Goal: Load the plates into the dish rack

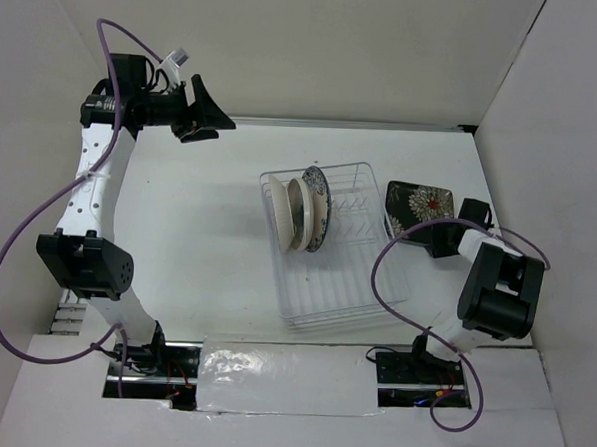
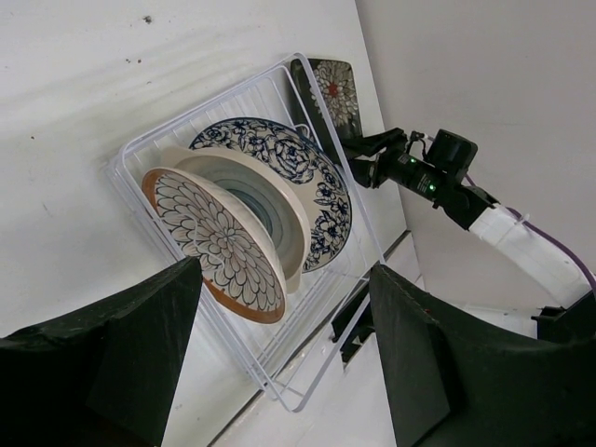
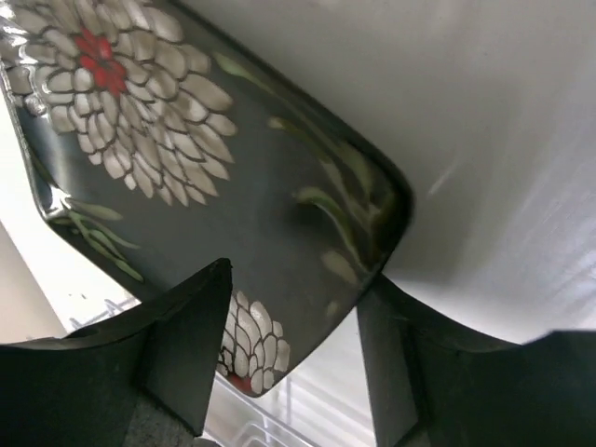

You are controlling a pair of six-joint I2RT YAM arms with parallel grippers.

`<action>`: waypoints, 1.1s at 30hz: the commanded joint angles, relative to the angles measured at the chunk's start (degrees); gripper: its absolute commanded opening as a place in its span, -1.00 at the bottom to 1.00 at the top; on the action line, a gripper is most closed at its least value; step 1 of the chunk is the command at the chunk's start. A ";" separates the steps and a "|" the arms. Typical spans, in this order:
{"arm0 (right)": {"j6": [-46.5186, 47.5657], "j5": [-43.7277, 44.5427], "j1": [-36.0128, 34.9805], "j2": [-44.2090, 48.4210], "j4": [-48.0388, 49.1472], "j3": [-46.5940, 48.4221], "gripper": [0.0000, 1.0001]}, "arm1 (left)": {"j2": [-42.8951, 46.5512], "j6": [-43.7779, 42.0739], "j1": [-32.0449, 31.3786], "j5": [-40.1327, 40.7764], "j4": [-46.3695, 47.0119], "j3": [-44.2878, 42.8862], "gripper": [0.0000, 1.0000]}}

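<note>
Top view:
- Upper left: left gripper [image 1: 212, 117], jaws wide apart, nothing between.
- Centre: dish rack [image 1: 325, 295]. On edge at its far end: brown radial-patterned plate [image 2: 219, 242], cream plate [image 2: 279, 205], blue-patterned plate [image 2: 307, 172].
- Right: dark floral plate [image 1: 420, 202] against rack's right side. Right gripper [image 3: 296, 279] part-open astride its corner; cannot tell if gripped.

Top camera overhead, wide; left wrist distant, sharing dish rack [image 1: 327, 287] — right wrist close against floral plate [image 3: 233, 205].
</note>
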State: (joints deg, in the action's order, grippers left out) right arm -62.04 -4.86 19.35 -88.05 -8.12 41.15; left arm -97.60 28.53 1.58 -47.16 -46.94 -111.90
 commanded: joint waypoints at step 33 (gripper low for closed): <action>10.61 5.32 1.92 34.09 -11.30 18.77 -1.00 | -2.85 -10.59 -16.61 -4.49 0.09 -11.68 0.69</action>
State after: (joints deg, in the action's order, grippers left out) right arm -53.63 5.82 21.04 -57.43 -26.92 51.22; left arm -99.39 22.52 -14.33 -45.93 -49.50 -123.72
